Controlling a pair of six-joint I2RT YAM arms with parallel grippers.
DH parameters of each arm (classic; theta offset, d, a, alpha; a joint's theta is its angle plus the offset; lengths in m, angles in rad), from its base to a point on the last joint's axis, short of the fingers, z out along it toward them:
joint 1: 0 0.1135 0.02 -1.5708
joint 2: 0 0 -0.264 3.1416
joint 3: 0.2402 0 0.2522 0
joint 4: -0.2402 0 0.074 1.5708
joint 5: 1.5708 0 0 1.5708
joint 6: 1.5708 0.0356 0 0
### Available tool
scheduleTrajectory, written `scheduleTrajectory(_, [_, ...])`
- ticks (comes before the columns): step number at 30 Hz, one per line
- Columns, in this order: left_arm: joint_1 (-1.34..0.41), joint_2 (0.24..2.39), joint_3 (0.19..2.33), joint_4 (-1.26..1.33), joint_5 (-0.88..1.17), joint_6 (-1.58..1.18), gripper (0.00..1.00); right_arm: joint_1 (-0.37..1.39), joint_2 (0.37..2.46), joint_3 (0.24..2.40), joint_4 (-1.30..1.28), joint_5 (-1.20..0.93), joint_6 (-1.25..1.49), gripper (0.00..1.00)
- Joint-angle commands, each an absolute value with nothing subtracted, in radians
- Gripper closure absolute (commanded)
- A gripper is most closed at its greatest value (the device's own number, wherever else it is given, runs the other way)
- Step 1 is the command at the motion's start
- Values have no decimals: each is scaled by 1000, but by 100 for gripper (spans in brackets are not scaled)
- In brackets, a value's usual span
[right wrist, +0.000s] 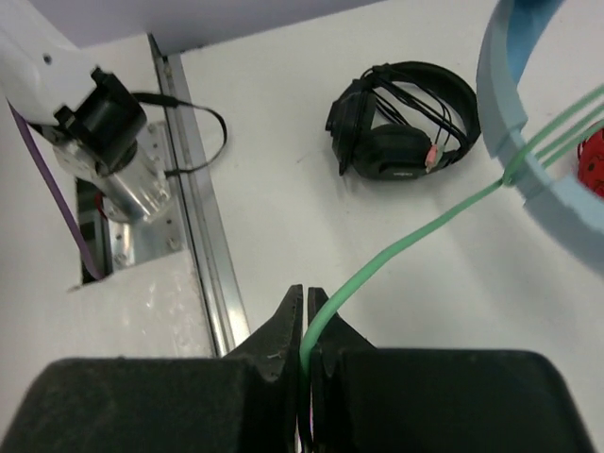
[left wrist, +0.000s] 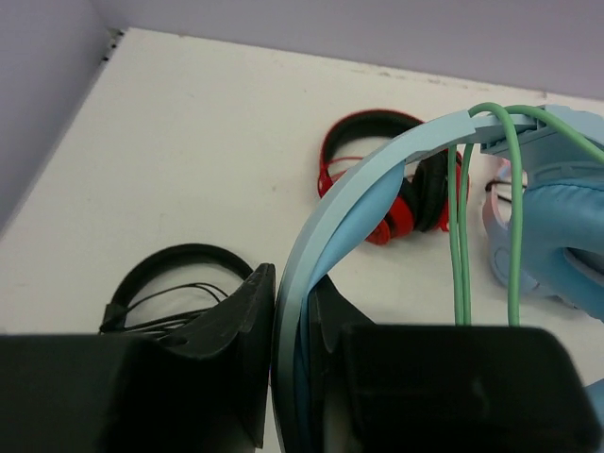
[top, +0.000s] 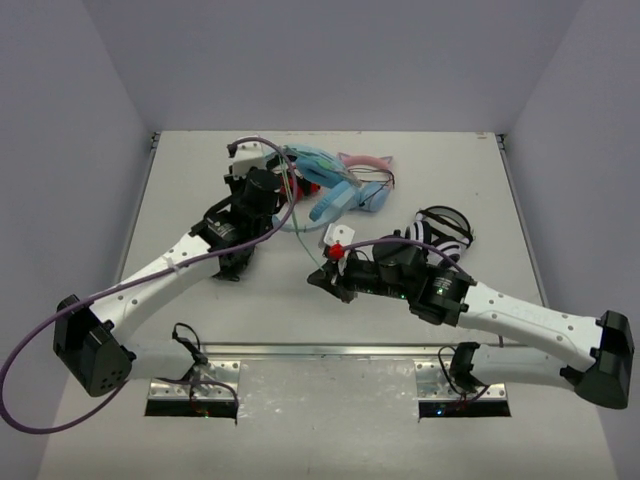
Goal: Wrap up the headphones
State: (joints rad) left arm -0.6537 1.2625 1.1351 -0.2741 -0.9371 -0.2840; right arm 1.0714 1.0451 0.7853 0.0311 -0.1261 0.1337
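Left gripper (left wrist: 290,288) is clamped on the wide headband (left wrist: 363,184) of the blue headphones (top: 330,195), jaws almost together with just the band between them. Right gripper (right wrist: 305,300) is pinched tight on the thin green cable (right wrist: 406,247), which leaves the jaws toward 2 o'clock and runs up to the band.

Top view: the headphones are just past the centre of the table (top: 480,180), toward 12 o'clock. The right gripper is near, at their 6 o'clock. A cat-ear pair (top: 365,160) is at their 1 o'clock; can't tell if it's touching. Left wrist view: a red pair (left wrist: 377,132) is behind the band at 12 o'clock and a black pair (left wrist: 179,274) lies at 9 o'clock.

At least two cable strands cross the band near the ear cup (left wrist: 566,236), so the wrap looks partly done.

Handling, my read:
- Band: stiff, springy, smooth plastic. Its flat faces are the right place to clamp, and it looks light enough for one gripper.
- Ear pads: soft, poor grip, avoid.
- Cable: limp, thin, slick. Needs steady tension or the loops slide off the band.
- Grip the cable close to the band for a short free run.
- Pulling too hard risks the cable joint at the cup, or twisting the band in the left jaws.
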Motion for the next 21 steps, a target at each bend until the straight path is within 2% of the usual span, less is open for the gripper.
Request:
scheduleTrajectory(1, [-629, 1229, 1063, -3, -775, -235, 100, 1088, 1072, 941, -211, -164, -73, 99])
scheduleTrajectory(7, [-656, 1187, 852, 143, -525, -204, 100, 1042, 1141, 1089, -509, -172, -228, 98])
scheduleTrajectory(12, [-669, 1131, 694, 250, -306, -227, 100, 985, 1140, 1080, -525, -164, -250, 89])
scheduleTrajectory(15, [-675, 1086, 626, 250, -229, -229, 100, 954, 1164, 1069, -519, -181, -255, 91])
scheduleTrajectory(18, [-713, 1072, 617, 178, -250, -242, 100, 928, 1209, 1075, -522, -216, -262, 99])
scheduleTrajectory(21, [-733, 1103, 646, 89, -256, -270, 100, 911, 1252, 1077, -502, -212, -264, 99])
